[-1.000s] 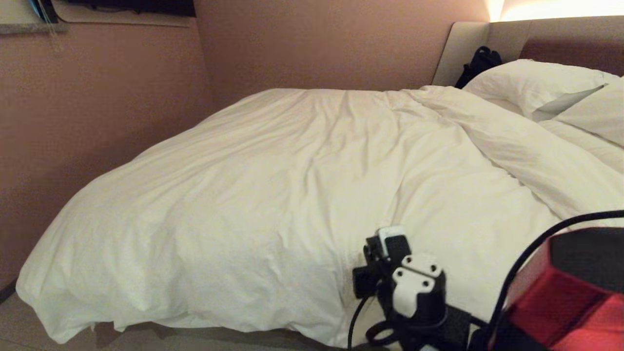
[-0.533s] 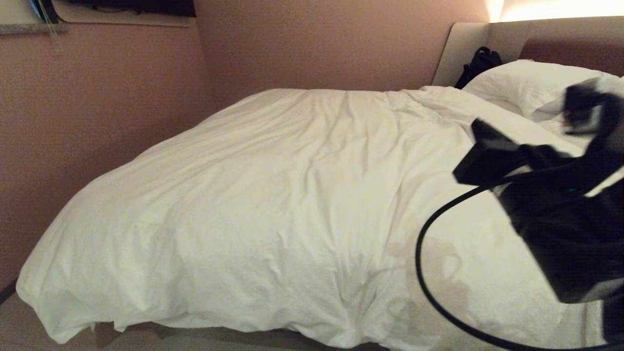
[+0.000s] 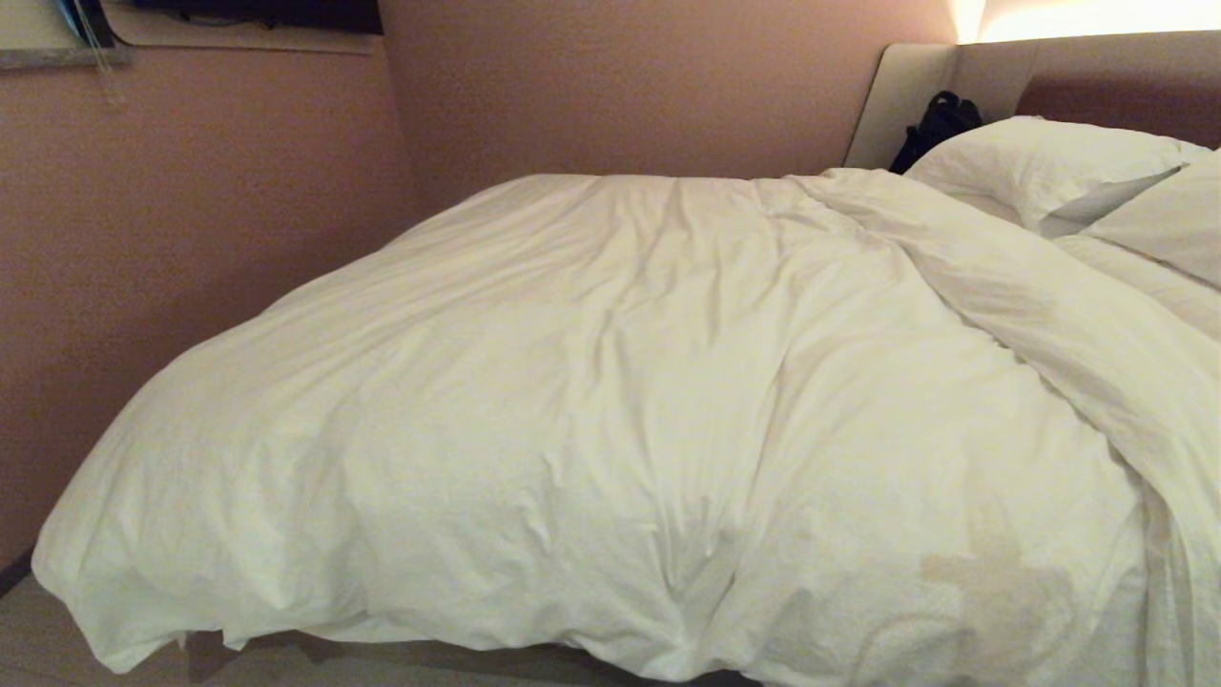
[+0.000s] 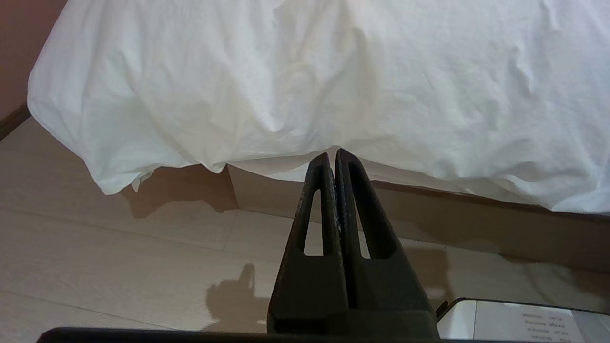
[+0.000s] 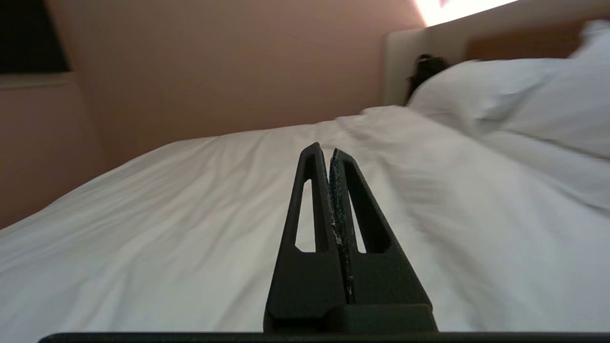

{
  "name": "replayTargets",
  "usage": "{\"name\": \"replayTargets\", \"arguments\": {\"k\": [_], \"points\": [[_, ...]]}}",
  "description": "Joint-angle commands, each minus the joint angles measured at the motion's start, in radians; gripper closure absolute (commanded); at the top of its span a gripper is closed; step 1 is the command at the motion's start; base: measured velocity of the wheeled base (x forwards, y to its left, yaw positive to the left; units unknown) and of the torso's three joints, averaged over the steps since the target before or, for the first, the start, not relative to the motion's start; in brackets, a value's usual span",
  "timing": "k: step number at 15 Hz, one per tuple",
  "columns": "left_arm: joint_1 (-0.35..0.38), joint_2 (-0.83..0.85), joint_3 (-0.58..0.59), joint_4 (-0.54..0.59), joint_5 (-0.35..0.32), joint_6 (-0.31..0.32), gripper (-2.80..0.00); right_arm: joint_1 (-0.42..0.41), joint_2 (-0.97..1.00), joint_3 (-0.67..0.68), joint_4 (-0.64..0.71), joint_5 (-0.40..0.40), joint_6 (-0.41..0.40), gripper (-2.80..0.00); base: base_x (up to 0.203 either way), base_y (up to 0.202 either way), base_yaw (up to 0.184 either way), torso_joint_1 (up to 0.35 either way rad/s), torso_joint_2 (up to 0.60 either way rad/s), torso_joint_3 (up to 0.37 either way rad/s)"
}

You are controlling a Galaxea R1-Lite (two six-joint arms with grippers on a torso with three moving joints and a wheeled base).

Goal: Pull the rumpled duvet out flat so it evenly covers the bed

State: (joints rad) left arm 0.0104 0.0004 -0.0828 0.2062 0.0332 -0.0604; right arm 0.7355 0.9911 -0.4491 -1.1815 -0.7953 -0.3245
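White cotton, puffy and creased: the duvet [image 3: 534,401] lies across the bed [image 4: 381,200], its hem drooping off the left corner toward the floor [image 4: 119,257]. The left gripper [image 4: 335,155] hangs closed and empty just beside that hem. Soft and bulky, it would likely drag; pinch a hem or corner. Rightward, a folded ridge runs toward the pillows [image 3: 1040,162]; the right gripper [image 5: 329,152] is closed, empty, above the duvet.

The right claw [image 5: 332,151], low over the duvet's [image 3: 591,401] near edge a second ago, swung up toward the pillows [image 3: 1040,162] and has left the head view.
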Motion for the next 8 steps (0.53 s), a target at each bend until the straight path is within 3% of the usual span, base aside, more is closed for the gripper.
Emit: {"name": "replayTargets", "arguments": {"k": [1, 4, 6, 8], "points": [[0.0, 0.0, 0.0, 0.001, 0.001, -0.001, 0.0, 0.001, -0.191, 0.032, 0.133, -0.062, -0.039, 0.0, 0.0, 0.0, 0.0, 0.0, 0.0, 0.0], [0.0, 0.0, 0.0, 0.001, 0.001, -0.001, 0.0, -0.035, -0.436, 0.045, 0.389, -0.114, -0.065, 0.0, 0.0, 0.0, 0.0, 0.0, 0.0, 0.0], [0.0, 0.0, 0.0, 0.001, 0.001, -0.001, 0.0, -0.132, -0.546, 0.049, 0.542, -0.13, -0.072, 0.0, 0.0, 0.0, 0.0, 0.0, 0.0, 0.0], [0.0, 0.0, 0.0, 0.001, 0.001, -0.001, 0.0, -0.232, -0.575, 0.06, 0.596, -0.137, -0.075, 0.0, 0.0, 0.0, 0.0, 0.0, 0.0, 0.0]]}}
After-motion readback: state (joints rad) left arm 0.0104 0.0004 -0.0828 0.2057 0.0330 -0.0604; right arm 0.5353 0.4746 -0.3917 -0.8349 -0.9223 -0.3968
